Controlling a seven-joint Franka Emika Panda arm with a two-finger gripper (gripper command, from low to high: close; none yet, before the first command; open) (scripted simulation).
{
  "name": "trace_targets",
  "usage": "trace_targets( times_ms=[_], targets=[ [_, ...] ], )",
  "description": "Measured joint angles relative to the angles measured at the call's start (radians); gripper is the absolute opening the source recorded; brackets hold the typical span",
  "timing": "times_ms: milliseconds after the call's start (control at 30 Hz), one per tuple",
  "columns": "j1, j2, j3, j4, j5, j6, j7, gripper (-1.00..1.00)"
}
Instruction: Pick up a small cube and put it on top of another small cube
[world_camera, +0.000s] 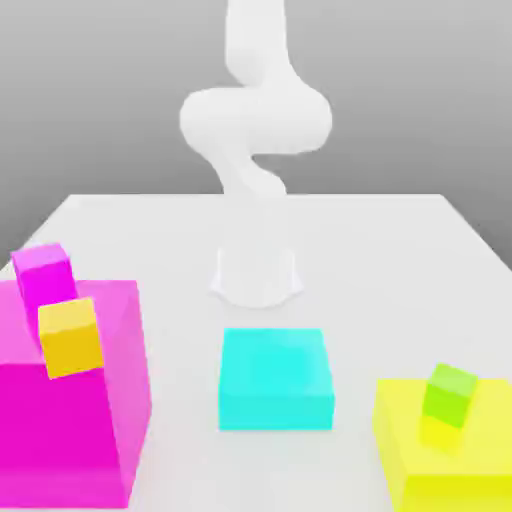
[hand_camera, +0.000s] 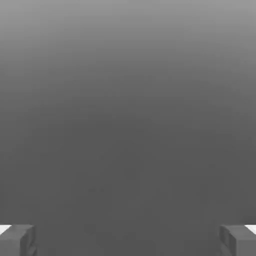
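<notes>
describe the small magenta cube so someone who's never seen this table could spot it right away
Start at the large magenta block at the exterior view's left edge of the white table. Two little cubes sit on its top; the small magenta cube is the one farther back. Its pink-violet colour sets it apart from the small orange-yellow cube just in front of it.

Finding no readable text, label, brand, number or sign anywhere in either view.
</notes>
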Motion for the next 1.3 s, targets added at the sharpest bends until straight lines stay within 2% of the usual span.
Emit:
trace_targets(
  times_ms=[500, 667, 800, 900, 1000, 1100, 1133, 1300],
  targets=[
    [-0.418, 0.359, -0.34, -0.378, -0.177, 0.364, -0.009, 0.0],
    [-0.481, 0.525, -0.416, -0.521, -0.198, 0.49, -0.033, 0.0],
    [-0.394, 0.66, -0.392, -0.596, -0.103, 0.552, -0.087, 0.0],
    [-0.332, 0.761, -0.344, -0.599, 0.066, 0.612, -0.195, 0.0],
    [-0.45, 0.872, -0.179, -0.577, 0.259, 0.692, -0.331, 0.0],
    [-0.606, 0.979, -0.011, -0.554, 0.316, 0.78, -0.378, 0.0],
    [-0.635, 1.003, 0.017, -0.549, 0.318, 0.801, -0.382, -1.0],
    [-0.636, 1.003, 0.017, -0.549, 0.316, 0.8, -0.379, -1.0]
  ],
)
